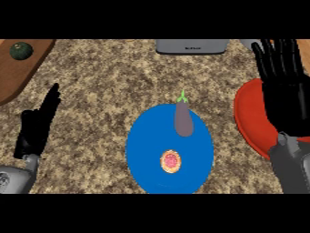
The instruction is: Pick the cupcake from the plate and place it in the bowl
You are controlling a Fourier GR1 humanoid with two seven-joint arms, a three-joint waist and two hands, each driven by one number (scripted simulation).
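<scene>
The cupcake (171,161) sits on the near half of the blue plate (150,136), seen from straight above as a small round disc with a pale rim and a reddish top, so it shows no long axis and points nowhere in particular. An eggplant (182,119) lies on the far half of the same plate, apart from the cupcake, its long axis running away from the robot and its green stem at the far end. The right hand (288,91) hangs above the red bowl (247,113) at the right of the plate, its fingers (278,54) straight and spread, pointing away from the robot, holding nothing; the cupcake lies well apart from it, nearer the robot and to its left. The left hand (37,123) rests near the left edge, seen side-on with its fingers up and straight, also empty, with bare speckled worktop (103,77) between it and the plate. The bowl's rim lies just beside the plate's right edge and most of the bowl is hidden by the right hand and forearm. At the far left a wooden board (9,77) carries a dark green round fruit (21,50), and a grey appliance (191,46) stands at the far edge, both well apart from the plate.
</scene>
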